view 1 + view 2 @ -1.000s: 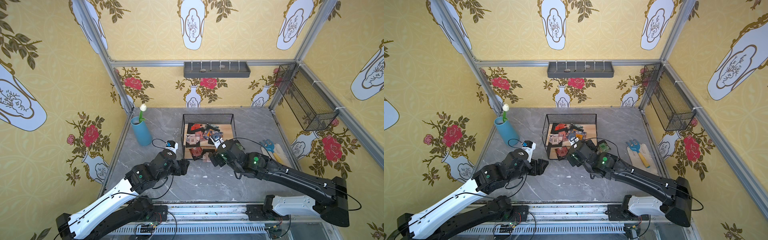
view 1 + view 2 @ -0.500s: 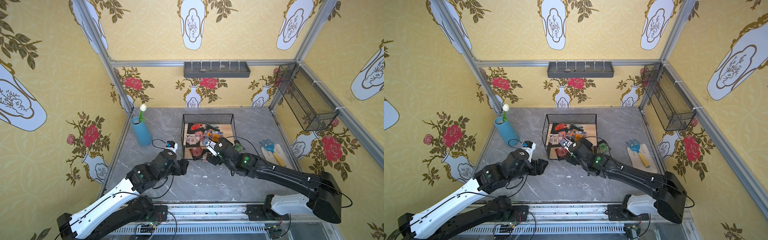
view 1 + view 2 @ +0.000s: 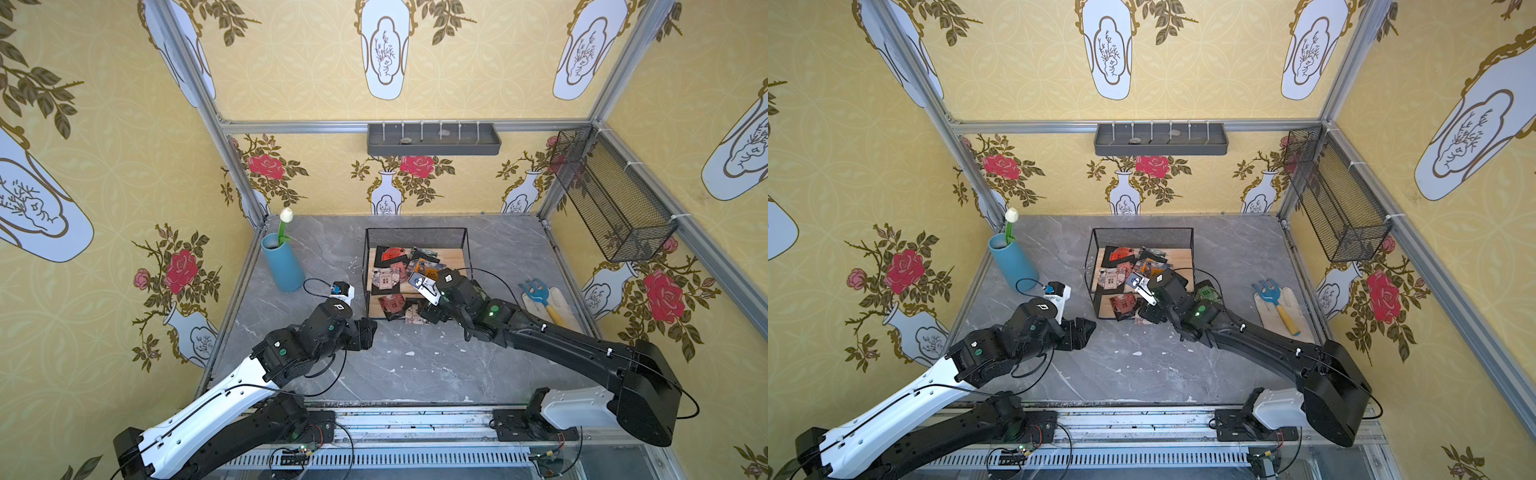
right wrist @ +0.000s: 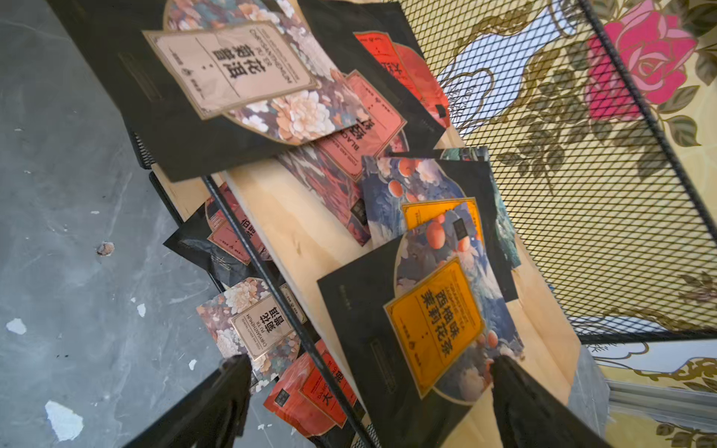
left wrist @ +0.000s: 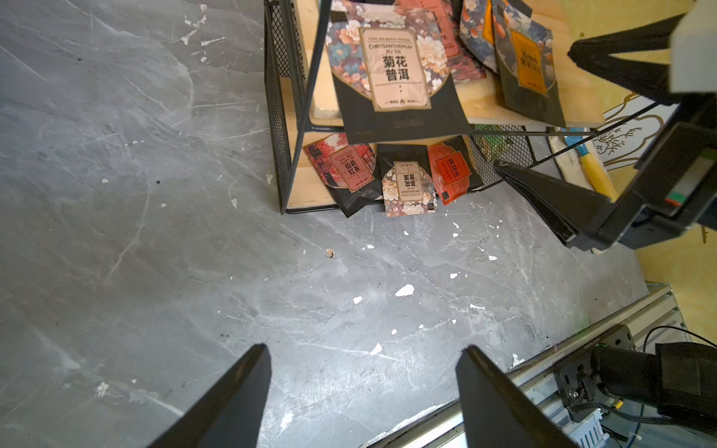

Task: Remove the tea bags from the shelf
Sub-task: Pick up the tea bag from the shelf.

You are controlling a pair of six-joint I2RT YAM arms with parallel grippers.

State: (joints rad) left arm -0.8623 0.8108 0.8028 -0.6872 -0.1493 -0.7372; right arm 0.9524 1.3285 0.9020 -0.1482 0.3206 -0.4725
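Flanking the orange tea bag, right fingers gape

1. In both top views the right arm covers the front right corner of the shelf and the tea bags there.
2. In the right wrist view, the fingers of the right hand are blurred and cut off at the edge.
3. Two specks in the grey wall tray are too small to name.

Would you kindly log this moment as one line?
right tool: open, at shelf | left tool: open, over table | tea bags: none held
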